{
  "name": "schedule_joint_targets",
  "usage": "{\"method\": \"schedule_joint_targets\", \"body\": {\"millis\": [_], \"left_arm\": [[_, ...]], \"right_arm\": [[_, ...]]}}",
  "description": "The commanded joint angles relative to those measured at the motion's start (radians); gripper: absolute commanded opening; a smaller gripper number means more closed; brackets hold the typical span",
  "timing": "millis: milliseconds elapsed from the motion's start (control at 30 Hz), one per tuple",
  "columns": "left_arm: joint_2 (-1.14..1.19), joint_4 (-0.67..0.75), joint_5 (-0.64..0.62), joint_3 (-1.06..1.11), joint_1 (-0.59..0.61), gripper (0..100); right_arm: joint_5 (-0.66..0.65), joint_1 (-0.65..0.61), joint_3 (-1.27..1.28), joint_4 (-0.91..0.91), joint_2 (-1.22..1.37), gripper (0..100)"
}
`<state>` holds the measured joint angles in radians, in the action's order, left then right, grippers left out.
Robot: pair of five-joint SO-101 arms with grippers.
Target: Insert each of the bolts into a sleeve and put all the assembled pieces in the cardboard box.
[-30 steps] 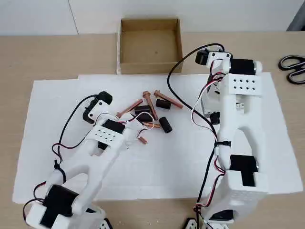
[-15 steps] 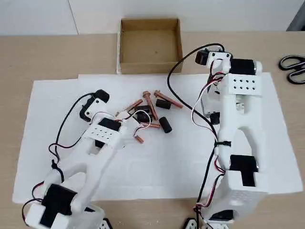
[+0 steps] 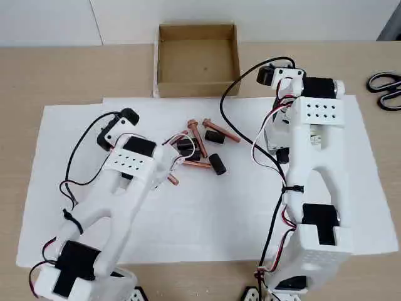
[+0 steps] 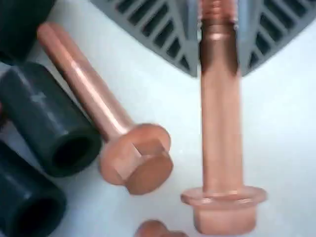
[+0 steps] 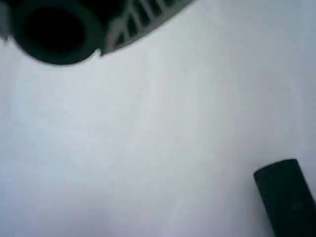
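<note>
Pinching a bolt (image 4: 220, 113) between left jaws

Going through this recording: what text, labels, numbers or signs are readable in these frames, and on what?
No readable text, number or sign in any view.
The cardboard box, loose bolts, loose sleeves, white sheet and scissors are unmarked.
The bolt in the left gripper has a plain head and shank; the sleeve in the right gripper is plain black.
</note>
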<state>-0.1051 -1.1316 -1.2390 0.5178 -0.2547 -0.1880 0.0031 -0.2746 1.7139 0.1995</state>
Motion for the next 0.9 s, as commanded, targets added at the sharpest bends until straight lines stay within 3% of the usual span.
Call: {"method": "schedule_joint_targets", "body": {"millis": [0,300,567,767,867], "left_arm": [[-0.005,-0.063,0.021,-0.087,0.006,1],[-0.003,-0.176,0.175,-0.179,0.012,1],[-0.003,-0.325,0.572,-0.179,0.035,1],[0.006,-0.319,0.852,-0.185,0.173,1],[0.008,-0.25,1.013,-0.153,0.215,1]], "right_arm": [[0.011,0.01,-0.005,0.015,-0.053,0.4],[0.011,0.01,-0.005,0.015,-0.051,0.4],[0.011,0.01,-0.005,0.012,-0.051,0.4],[0.011,0.01,-0.005,0.012,0.01,0.4],[0.011,0.01,-0.006,0.012,0.036,0.4]]}}
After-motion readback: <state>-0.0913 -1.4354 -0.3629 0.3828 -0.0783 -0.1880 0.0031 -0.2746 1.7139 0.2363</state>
